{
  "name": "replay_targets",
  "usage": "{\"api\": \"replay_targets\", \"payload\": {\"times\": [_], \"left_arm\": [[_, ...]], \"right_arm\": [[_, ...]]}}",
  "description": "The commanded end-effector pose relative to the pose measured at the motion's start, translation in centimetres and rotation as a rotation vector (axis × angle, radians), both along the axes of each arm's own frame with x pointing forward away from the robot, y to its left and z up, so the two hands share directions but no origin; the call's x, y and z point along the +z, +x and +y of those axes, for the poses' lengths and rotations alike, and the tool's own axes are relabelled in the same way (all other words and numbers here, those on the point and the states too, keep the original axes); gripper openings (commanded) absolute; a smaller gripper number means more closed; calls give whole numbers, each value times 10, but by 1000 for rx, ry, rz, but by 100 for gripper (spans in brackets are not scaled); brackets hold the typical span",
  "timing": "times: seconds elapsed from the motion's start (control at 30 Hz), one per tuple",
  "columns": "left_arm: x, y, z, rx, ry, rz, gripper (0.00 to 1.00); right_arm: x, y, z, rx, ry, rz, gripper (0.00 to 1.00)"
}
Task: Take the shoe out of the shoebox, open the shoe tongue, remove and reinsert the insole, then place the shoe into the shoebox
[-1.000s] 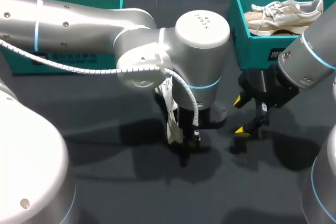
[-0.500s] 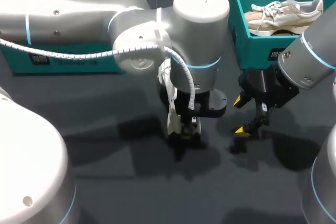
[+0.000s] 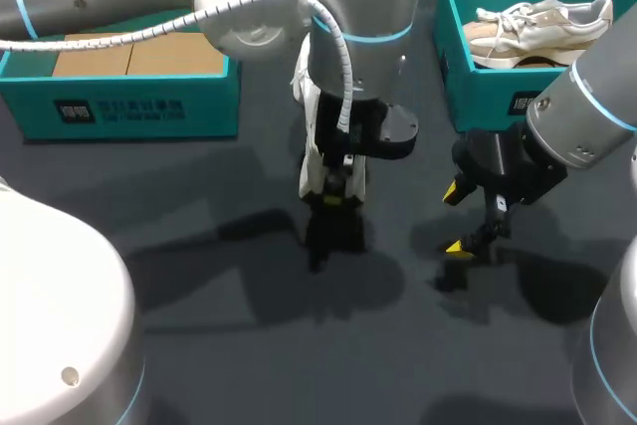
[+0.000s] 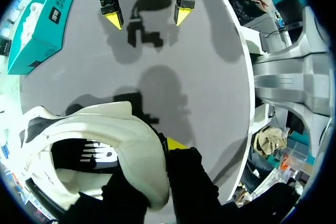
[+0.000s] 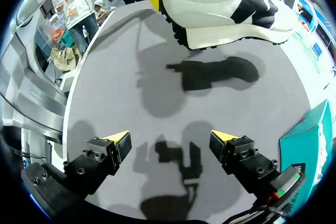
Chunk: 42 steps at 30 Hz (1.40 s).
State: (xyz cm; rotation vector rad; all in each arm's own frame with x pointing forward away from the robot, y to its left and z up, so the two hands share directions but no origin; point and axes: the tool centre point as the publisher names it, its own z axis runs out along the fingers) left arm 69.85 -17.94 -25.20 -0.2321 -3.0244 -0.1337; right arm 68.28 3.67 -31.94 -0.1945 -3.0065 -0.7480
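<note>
A white shoe with black patches hangs sole-down in the air above the dark table, partly hidden behind my left arm. My left gripper is shut on its heel collar. In the left wrist view the shoe fills the space beside the gripper, one yellow fingertip showing outside the collar and the other hidden inside. My right gripper stands open above the table, to the right of the shoe. In its own view the right gripper is empty, and the shoe floats ahead of it above its shadow.
An open teal shoebox with a bare cardboard floor stands at the back left. A second teal shoebox at the back right holds a beige shoe. The right box lies close beside my right gripper.
My left arm has risen and swung toward the back of the table, carrying the shoe higher and uncovering the left shoebox. The right arm has not moved.
</note>
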Motion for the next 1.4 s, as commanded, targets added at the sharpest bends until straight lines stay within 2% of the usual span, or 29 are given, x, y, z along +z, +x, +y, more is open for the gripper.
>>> {"api": "replay_targets", "payload": {"times": [0.03,0.2,0.3,1.03,1.1,1.27,1.4], "left_arm": [[36,15,12,3,-1,2,0],[58,37,27,18,7,8,0],[76,49,40,22,33,-37,0],[76,49,40,22,33,-37,0],[83,60,44,18,28,-38,0],[105,103,60,68,26,-12,0],[112,137,79,71,48,-26,0]], "right_arm": [[-1,-2,0,-2,-1,-2,100],[-1,-2,0,-2,-1,-2,100],[-1,-2,0,-2,-1,-2,100],[-1,-2,0,-2,-1,-2,100],[-1,-2,0,-2,-1,-2,100],[-1,-2,0,-2,-1,-2,100],[-1,-2,0,-2,-1,-2,100]]}}
